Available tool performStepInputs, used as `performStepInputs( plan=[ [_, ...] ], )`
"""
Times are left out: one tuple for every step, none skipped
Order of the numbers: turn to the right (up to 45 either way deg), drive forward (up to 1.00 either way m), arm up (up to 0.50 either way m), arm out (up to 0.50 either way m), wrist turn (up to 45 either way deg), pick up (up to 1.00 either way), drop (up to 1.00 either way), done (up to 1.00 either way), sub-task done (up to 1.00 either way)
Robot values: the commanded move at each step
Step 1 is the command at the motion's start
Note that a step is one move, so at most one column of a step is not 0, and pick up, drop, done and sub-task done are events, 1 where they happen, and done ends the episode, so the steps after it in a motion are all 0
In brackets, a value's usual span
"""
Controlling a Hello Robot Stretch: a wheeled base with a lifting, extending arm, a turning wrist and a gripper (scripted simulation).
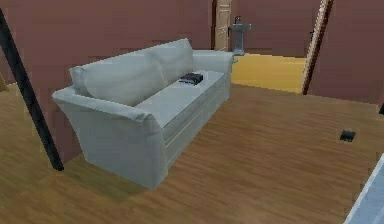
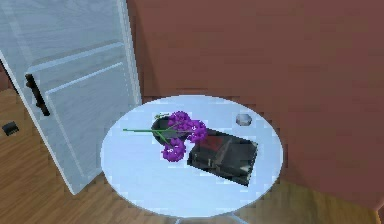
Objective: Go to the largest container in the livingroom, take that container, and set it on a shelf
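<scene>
Sofa ahead, round table at my arm side; state of my claw: cannot tell.

Ahead, a pale grey sofa (image 1: 150,100) stands on the wood floor against a dark red wall, with a small dark flat thing (image 1: 191,78) on its seat. At my arm side, a round white table (image 2: 140,165) bears purple flowers (image 2: 180,135), a dark book (image 2: 222,157) just beside them, and a small pale cup (image 2: 243,120) near the far edge, one of the container-like things I can make out. A white door (image 2: 80,80) stands beside the table.
</scene>
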Motion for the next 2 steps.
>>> performStepInputs(
  plan=[
    [0.0, 0.0, 0.5, 0.0, 0.0, 0.0, 0.0, 0.0, 0.0],
    [0.0, 0.0, 0.38, 0.0, 0.0, 0.0, 0.0, 0.0, 0.0]
  ],
)
